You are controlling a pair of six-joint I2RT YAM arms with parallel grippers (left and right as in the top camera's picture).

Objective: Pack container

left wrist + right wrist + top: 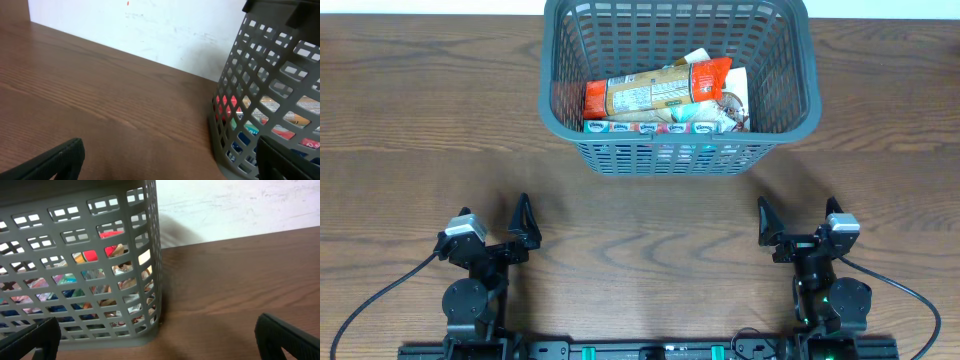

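The dark grey lattice container stands at the back middle of the wooden table. Inside lie an orange-ended snack packet and several smaller colourful packets. The container's corner shows in the left wrist view and its side in the right wrist view. My left gripper is open and empty near the front left. My right gripper is open and empty near the front right. Both are well short of the container.
A white wall runs behind the table's far edge. Bare wooden tabletop lies between the two grippers and the container. Black cables trail from each gripper toward the front edge.
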